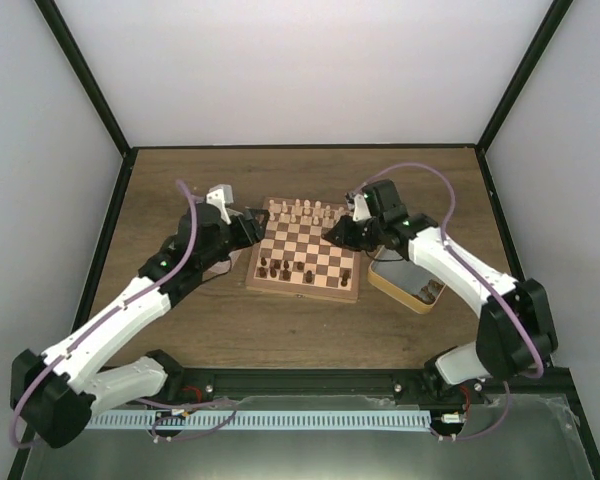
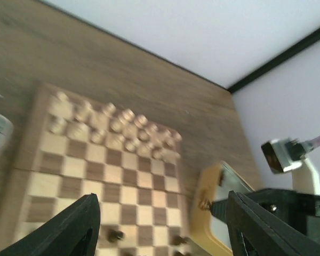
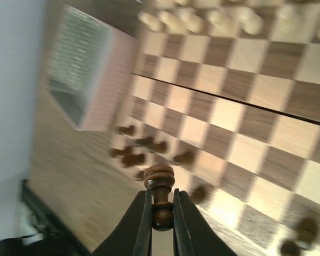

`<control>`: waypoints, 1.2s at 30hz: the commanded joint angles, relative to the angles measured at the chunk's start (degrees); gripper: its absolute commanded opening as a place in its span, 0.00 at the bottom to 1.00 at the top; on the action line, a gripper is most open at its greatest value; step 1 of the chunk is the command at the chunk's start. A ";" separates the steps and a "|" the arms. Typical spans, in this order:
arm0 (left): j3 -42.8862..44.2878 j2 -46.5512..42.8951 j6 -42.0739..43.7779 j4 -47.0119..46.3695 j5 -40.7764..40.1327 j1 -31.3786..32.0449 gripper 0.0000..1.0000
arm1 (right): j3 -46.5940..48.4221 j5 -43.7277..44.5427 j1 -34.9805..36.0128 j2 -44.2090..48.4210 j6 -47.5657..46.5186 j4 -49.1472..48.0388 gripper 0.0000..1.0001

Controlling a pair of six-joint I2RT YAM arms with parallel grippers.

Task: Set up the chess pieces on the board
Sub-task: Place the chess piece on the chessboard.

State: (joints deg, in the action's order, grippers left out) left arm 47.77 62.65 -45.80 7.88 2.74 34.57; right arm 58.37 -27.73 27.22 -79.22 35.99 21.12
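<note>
The checkered wooden board [image 1: 305, 262] lies mid-table. It also shows in the left wrist view [image 2: 96, 176] and the right wrist view [image 3: 240, 122]. Several dark brown chess pieces [image 1: 285, 269] stand on its near rows; pale pieces fill the far rows. My right gripper [image 3: 161, 210] is shut on a dark brown chess piece [image 3: 160, 186], held above the board; in the top view it [image 1: 332, 232] hovers at the board's right side. My left gripper [image 2: 160, 226] is open and empty, over the board's left edge [image 1: 252, 228].
A yellow-rimmed metal tin [image 1: 408, 280] holding a few dark pieces sits right of the board, also in the left wrist view [image 2: 218, 213]. A pale plastic box [image 3: 90, 74] lies at the board's left, under my left arm. Black frame posts and white walls enclose the table.
</note>
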 commanded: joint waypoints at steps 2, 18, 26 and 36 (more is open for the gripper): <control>5.16 -5.24 16.48 13.25 -17.44 -0.33 0.68 | 10.64 9.09 0.64 -7.89 -12.37 21.85 0.03; 1.51 -11.51 21.83 12.21 -24.24 -0.46 0.69 | 27.48 9.94 6.25 -29.09 -17.26 35.70 0.04; 0.76 -13.36 21.55 12.06 -23.77 -0.45 0.69 | 34.19 10.61 7.77 -35.30 -17.77 39.50 0.07; 0.20 -14.95 21.48 11.42 -23.49 -0.71 0.70 | 33.33 7.79 8.59 -35.83 -17.99 39.41 0.07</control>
State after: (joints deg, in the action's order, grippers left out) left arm 48.60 48.03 -25.02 20.05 -20.56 34.24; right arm 90.39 -18.46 34.96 -114.98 18.79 59.35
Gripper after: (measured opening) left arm 0.702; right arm 0.095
